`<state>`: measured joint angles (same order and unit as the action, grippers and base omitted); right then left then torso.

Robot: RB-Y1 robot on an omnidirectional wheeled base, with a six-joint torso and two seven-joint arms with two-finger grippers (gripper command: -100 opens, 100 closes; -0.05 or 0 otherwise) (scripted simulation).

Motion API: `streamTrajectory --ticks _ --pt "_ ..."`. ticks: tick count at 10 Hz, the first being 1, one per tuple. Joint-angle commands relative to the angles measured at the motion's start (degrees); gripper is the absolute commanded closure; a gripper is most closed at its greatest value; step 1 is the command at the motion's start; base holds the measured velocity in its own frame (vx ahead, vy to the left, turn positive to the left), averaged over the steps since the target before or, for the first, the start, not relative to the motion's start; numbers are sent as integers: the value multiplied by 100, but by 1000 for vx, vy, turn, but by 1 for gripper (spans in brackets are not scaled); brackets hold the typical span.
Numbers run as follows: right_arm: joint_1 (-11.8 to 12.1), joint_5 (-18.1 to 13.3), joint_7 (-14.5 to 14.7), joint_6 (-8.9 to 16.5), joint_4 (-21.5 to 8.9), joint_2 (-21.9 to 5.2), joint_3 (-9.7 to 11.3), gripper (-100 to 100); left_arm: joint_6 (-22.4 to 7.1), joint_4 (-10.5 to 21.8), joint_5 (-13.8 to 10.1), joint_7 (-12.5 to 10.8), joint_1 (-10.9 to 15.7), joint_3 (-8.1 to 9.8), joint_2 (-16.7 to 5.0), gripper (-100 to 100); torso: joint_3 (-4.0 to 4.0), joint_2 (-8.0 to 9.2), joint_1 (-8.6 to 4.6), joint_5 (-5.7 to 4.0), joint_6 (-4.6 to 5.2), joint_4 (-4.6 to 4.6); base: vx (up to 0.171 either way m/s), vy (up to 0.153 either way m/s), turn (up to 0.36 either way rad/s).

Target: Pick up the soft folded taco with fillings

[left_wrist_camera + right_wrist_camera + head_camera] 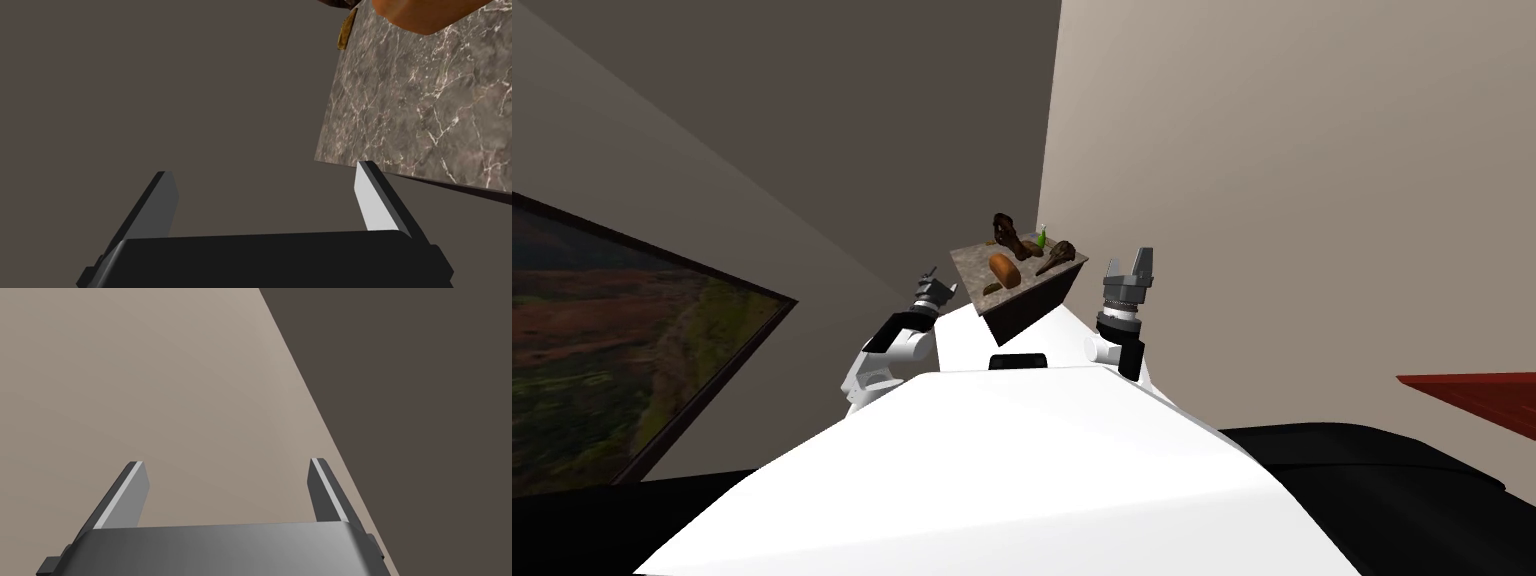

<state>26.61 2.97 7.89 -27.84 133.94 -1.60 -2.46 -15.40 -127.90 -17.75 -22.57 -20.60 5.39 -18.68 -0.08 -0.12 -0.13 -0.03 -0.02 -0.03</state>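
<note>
A small table (982, 262) with a brown-grey marbled top is seen just above the centre of the head view, in the corner where a dark wall and a beige wall meet. Several small things are crowded on its top: an orange-brown lump (1002, 268) near the middle, two dark brown pieces (1004, 228) toward the far side and the right, and a small green item (1042, 238) between them. At the lower left edge of the tabletop a small, flat, ochre-brown piece is seen, which is taken to be the taco (993, 289), though its fillings cannot be made out. The left gripper (930, 276) is held to the left of the table and slightly lower in the frame, apart from the tabletop. In the left wrist view its fingers (369, 200) are spread wide with nothing held, one fingertip lying close to a corner of the marbled top, while another ochre-brown piece hangs at the slab's edge well beyond that finger, beside the orange-brown lump. The right gripper (1130, 262) is raised to the right of the table, and its fingers (127, 495) are likewise spread apart and empty. A framed landscape picture (612, 350) is seen at the left edge of the head view.
</note>
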Motion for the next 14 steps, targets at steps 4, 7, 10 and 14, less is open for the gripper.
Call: streamTrajectory --ticks 4,7,10,14 --pt "0 0 0 0 0 0 0 0 -703 107 -324 -281 128 78 -265 -100 2 3 3 1 0 1 29 -23 -58" --pt "0 0 0 0 0 0 0 0 -1198 175 -478 -411 189 113 -394 -100 -1 -3 -3 0 1 0 39 -36 -58" --pt "0 0 0 0 0 0 0 0 -1572 249 -633 -541 253 147 -526 -100 2 3 3 1 2 1 27 -22 -51" --pt "0 0 0 0 0 0 0 0 -2175 422 -945 -803 387 217 -798 -100 3 5 0 0 -1 1 30 -28 -60"
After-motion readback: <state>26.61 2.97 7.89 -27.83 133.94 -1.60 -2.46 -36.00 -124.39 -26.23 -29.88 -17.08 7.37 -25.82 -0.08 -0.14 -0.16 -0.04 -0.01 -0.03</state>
